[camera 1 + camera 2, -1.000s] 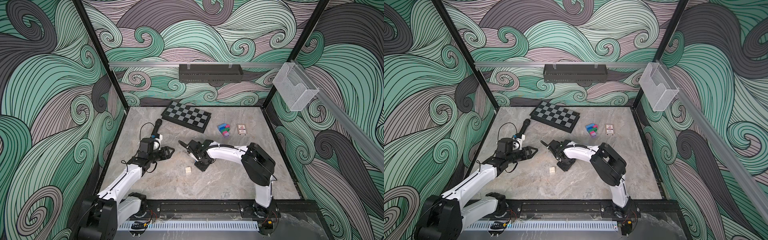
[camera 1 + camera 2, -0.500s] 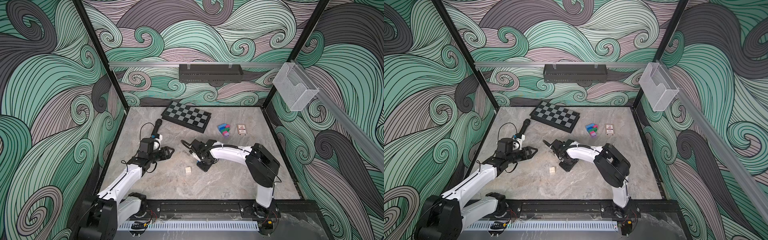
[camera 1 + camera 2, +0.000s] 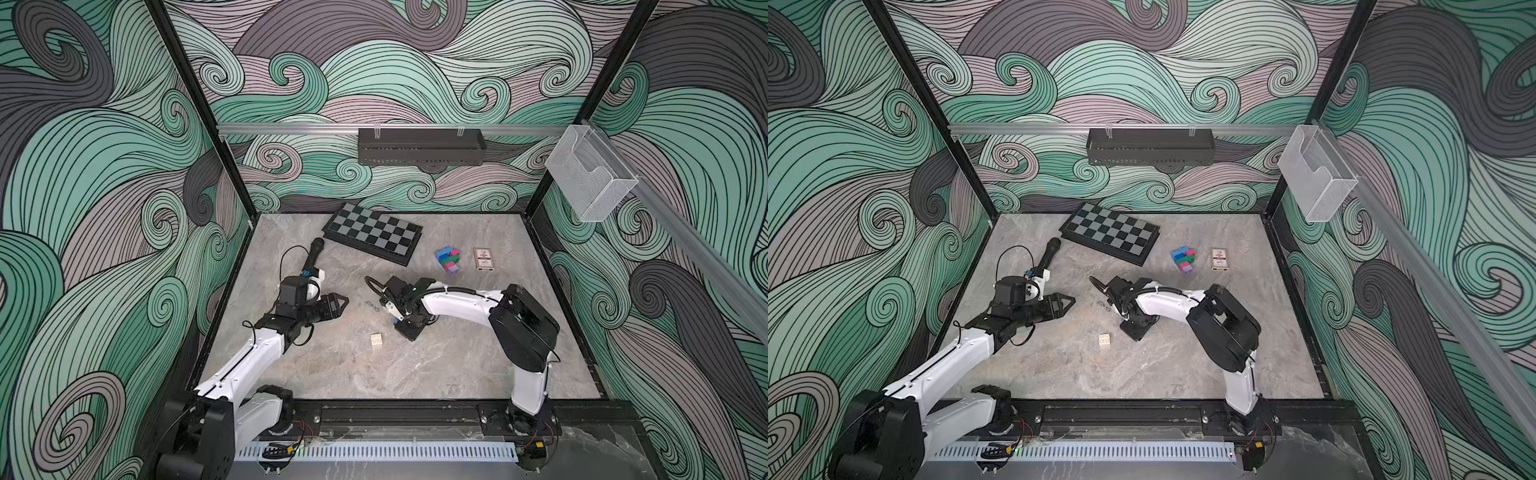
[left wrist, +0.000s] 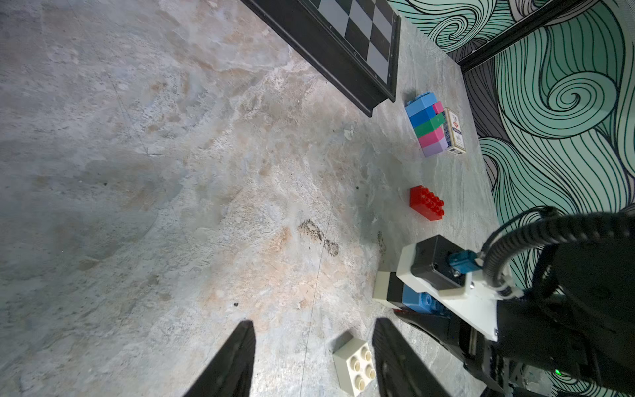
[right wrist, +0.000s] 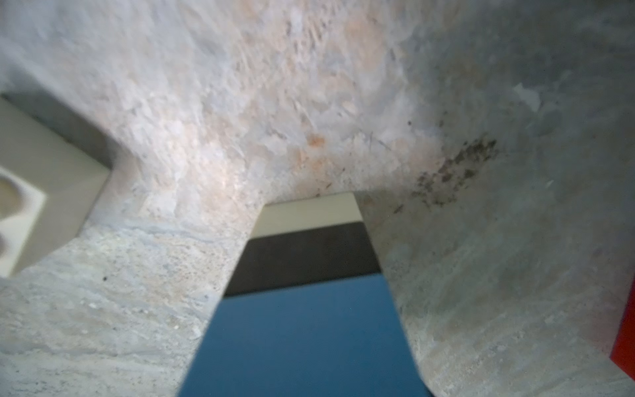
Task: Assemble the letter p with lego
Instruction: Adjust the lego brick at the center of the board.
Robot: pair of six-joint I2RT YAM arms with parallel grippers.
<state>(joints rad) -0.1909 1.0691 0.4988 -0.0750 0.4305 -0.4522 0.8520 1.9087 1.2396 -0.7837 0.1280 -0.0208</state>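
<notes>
A loose cream lego brick (image 3: 376,339) (image 3: 1105,340) lies on the table between the arms. My left gripper (image 3: 340,301) (image 4: 312,323) hovers open and empty, with that cream brick (image 4: 354,367) just inside one finger. My right gripper (image 3: 405,330) (image 3: 1133,330) points down at the table over a lying stack of cream, black and blue bricks (image 4: 409,297) (image 5: 302,275). Its fingers are hidden, so the grip is unclear. A red brick (image 4: 426,202) lies beyond it. A built cluster of blue, green, pink and lilac bricks (image 3: 449,259) (image 3: 1183,259) stands at the back right.
A folded checkered board (image 3: 374,237) (image 3: 1111,232) lies at the back. A small card box (image 3: 483,259) (image 3: 1219,259) sits right of the brick cluster. A black microphone-like stick (image 3: 313,253) lies behind the left arm. A black shelf and a clear wall bin hang above.
The right arm's elbow has shifted slightly to the right and forward while its gripper stays low at the same spot. The left arm has not moved.
</notes>
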